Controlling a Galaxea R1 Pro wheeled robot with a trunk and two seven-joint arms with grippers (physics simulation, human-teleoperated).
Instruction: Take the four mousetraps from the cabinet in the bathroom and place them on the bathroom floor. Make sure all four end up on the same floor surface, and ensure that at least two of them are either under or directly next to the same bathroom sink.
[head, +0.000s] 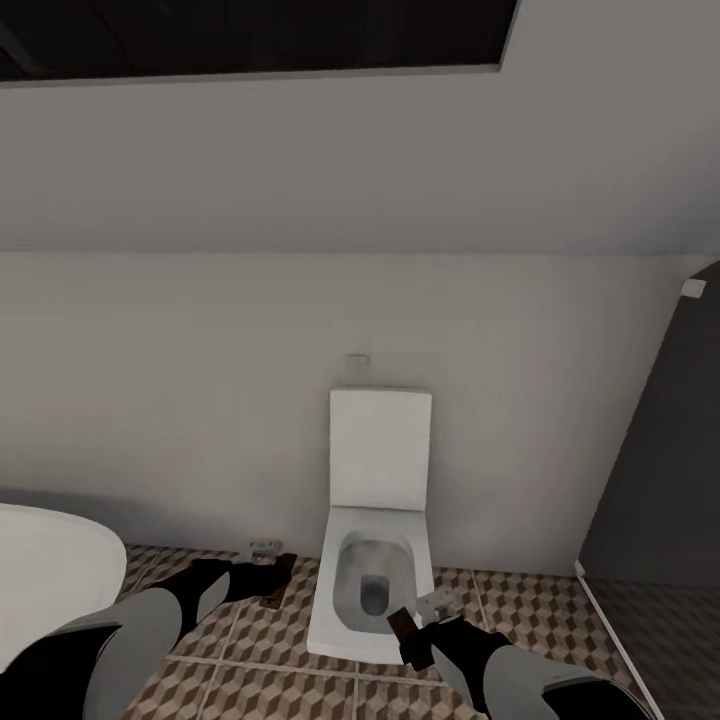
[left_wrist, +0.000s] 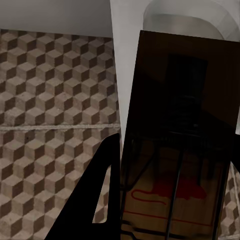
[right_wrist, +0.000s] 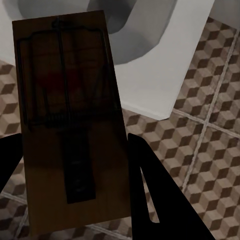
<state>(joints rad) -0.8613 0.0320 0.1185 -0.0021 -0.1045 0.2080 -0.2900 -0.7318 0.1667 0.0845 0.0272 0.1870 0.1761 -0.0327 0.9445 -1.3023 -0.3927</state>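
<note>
Head view has both arms over the floor (head: 560, 600) by the toilet (head: 375, 560), left gripper (head: 262, 578) and right gripper (head: 415, 628) each clamping a trap (left_wrist: 175, 150) (right_wrist: 70, 125); dropped here, with no sink in sight, they'd likely miss it.

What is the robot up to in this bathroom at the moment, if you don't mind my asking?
The robot is facing the toilet, carrying a mousetrap in each hand. The left hand grips one mousetrap and the right hand grips another mousetrap, both held above the cube-patterned bathroom floor. The edge of a white bathtub shows at the left. Neither trap has been set down yet, and no sink is in sight here.
</note>
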